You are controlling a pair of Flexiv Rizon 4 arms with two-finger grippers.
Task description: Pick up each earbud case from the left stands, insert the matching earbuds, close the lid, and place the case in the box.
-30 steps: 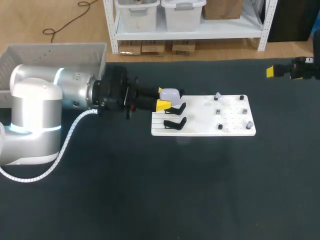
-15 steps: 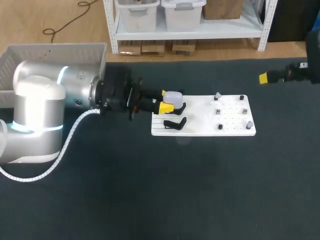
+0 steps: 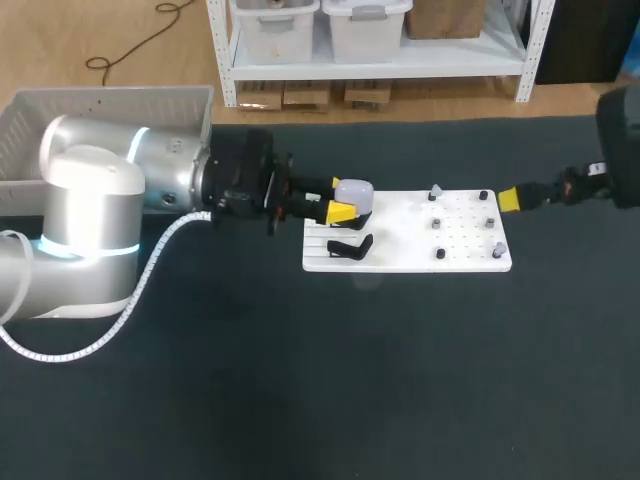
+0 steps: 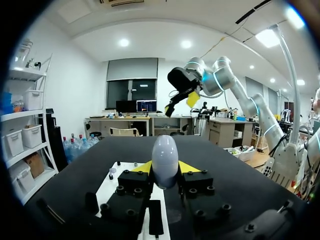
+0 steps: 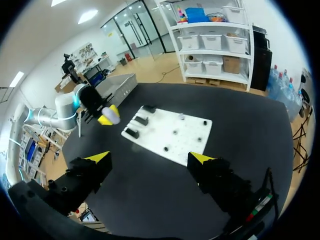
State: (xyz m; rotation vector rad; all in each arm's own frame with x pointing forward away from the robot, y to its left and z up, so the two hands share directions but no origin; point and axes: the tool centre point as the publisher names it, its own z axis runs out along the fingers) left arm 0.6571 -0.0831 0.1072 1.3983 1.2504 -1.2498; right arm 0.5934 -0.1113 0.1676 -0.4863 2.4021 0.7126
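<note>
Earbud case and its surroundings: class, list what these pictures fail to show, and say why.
1. Earbud case, lower half: left wrist view, covered by the left gripper.
2. Small pieces on the white board: head and right wrist views, too small to tell earbuds from pegs.
3. Box, inside: head view, cut by the edge and hidden behind the left arm.

Earbud case [image 3: 353, 192]: pale lilac, rounded, lid closed. Was clamped in the left gripper [image 3: 340, 199] over the left end of the white board [image 3: 462, 243]; black stand [image 3: 350, 246] stood just nearer.

Overhead plus wrist views, board [image 3: 400, 243] shared
</note>
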